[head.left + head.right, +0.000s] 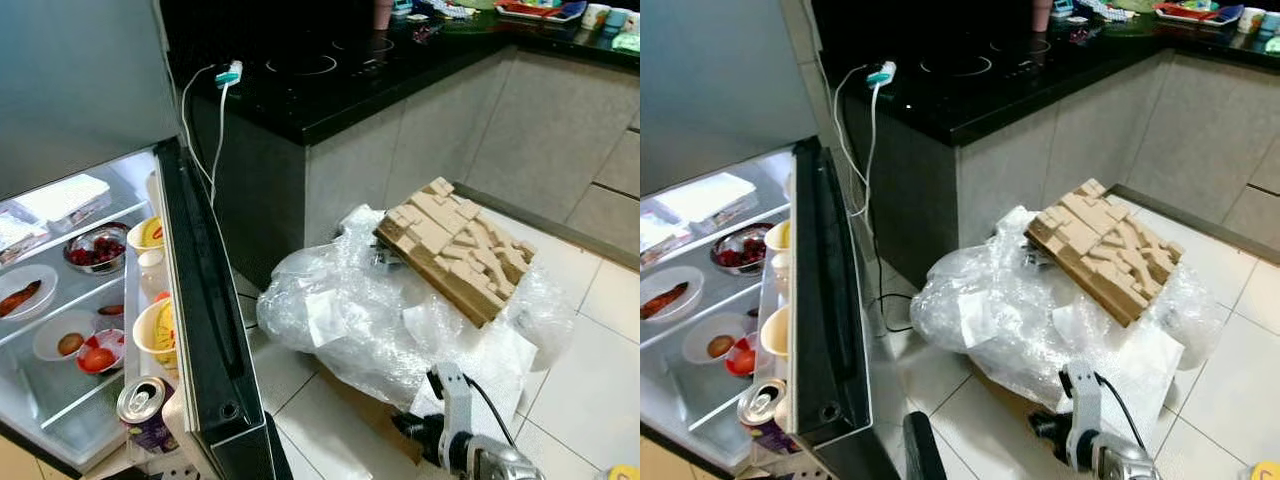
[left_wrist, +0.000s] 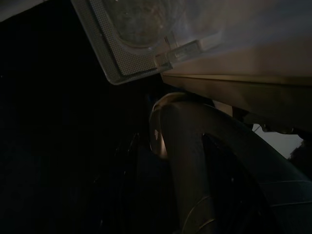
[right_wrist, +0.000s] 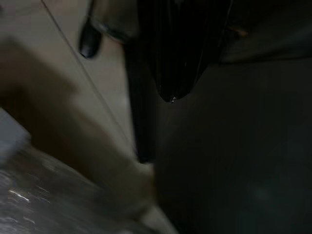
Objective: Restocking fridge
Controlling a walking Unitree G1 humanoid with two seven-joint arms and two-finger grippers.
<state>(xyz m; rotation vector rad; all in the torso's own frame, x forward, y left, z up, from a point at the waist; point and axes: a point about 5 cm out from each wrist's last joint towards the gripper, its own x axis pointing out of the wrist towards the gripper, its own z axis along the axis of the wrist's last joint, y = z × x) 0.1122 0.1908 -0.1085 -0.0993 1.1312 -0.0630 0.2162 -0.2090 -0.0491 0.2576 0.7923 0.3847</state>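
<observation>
the fridge door [image 1: 205, 330] stood open and serves as the landmark here. nearest the camera, on the inner side of the door at its foot, a can [image 1: 145, 408] sat in the lowest door bin, and above it in the same rack were a yellow cup [image 1: 160, 330] and a second cup [image 1: 148, 234]. just to the other side of the door, low at the frame edge, the right arm [image 1: 462, 440] hung over the floor tiles; its gripper's jaws could not be judged, since the right wrist view was dark and blurred, and nothing was seen in its hold. the left wrist view was dark too, showing a ribbed clear panel [image 2: 141, 39] close by, and the left jaws could not be told either. beyond the door's inner side, the shelves held a red bowl [image 1: 100, 355], a white bowl [image 1: 62, 338], a plate [image 1: 22, 290], a steel bowl [image 1: 97, 250] of dark fruit and a flat white box [image 1: 68, 198]. further out from the door's outer face lay a heap of plastic wrap [image 1: 380, 310] with a moulded cardboard packing piece on top, and behind that the black counter [image 1: 330, 70]. judging by the filled shelves and bins, much of the stocking looked done; no item waited in a gripper, so what remained was probably fetching any last goods and shutting the door.
</observation>
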